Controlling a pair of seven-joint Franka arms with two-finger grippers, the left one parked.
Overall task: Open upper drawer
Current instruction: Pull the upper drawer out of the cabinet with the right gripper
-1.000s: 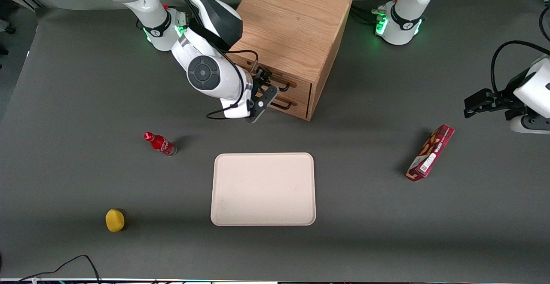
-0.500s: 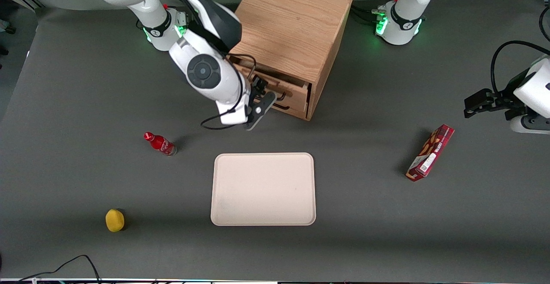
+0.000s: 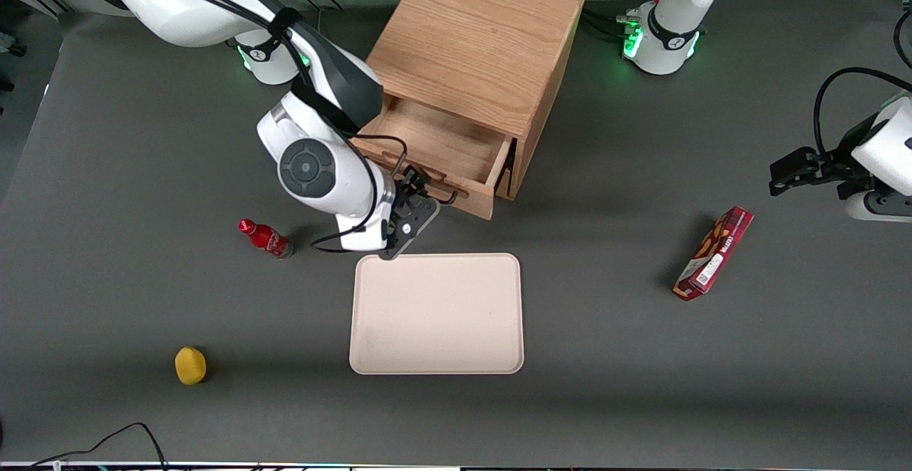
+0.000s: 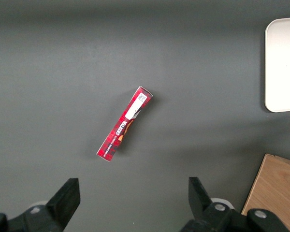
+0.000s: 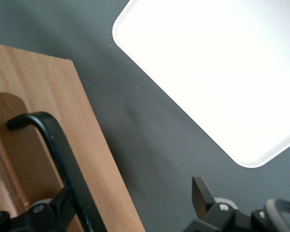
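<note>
I'm looking at my fingers [image 3: 421, 195] spread wide, not clamping anything. The handle [image 5: 63, 154] is running through the gap, close against one finger, with the other finger standing well apart from it over the surface [image 3: 142, 172]. I'm judging that this is a hook rather than a pinch: a thin bar like this only needs one finger at its back to draw it along, so squeezing is doing nothing for me. The upper drawer [image 3: 442, 147] is standing far out of the cabinet [image 3: 484, 36], right at my fingertips, showing a bare floor of pale oak with straight grain and square, boxy walls. Its front panel is carrying a rounded recess under the handle, which is giving a finger room to slip in. The bar itself is black metal, slim, matte, bending sharply at its end. Just beside my fingers, nearer the front camera, the tray [image 3: 436, 314] is lying flat, cream, smooth, with rounded corners. I'm reckoning the opening is still under way.
</note>
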